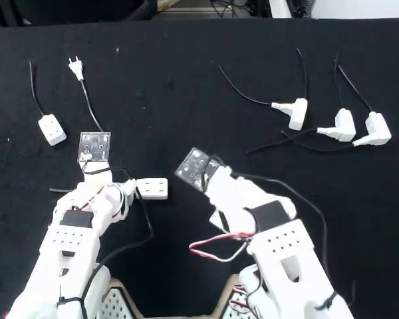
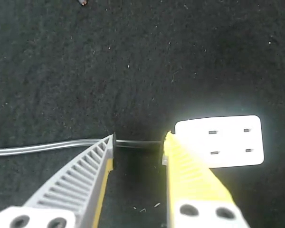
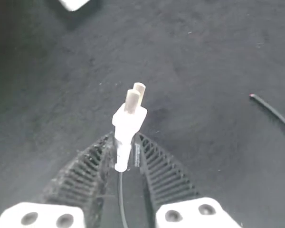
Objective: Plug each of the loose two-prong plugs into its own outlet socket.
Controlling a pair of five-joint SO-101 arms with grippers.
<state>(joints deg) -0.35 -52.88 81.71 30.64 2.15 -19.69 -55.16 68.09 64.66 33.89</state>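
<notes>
Gripping a white two-prong plug (image 3: pixel 128 121) by its body, the right pincer (image 3: pixel 127 145) is closed. The prongs point away from the fingers and sit clear of the black desk (image 1: pixel 186 80), and the plug's thin lead runs back between the fingers. The wrist view settles that grip. The overhead view supplies the placement, with this arm near the middle of the desk, toward the front edge.

The left pincer (image 2: pixel 137 137) stands open, its jaws apart on either side of a thin cable (image 2: pixel 133 142). A white socket block (image 2: pixel 218 141) with four slots lies just beside the yellow finger (image 2: pixel 190 175). From above, that block (image 1: pixel 151 189) lies toward the front edge, left of centre.

The overhead view adds further items:
- A second loose plug (image 1: pixel 75 65) lies near the far left corner.
- A small socket (image 1: pixel 52 129) lies nearer the left edge.
- Three white angled fittings (image 1: pixel 339 126) on black leads are grouped toward the right edge.
</notes>
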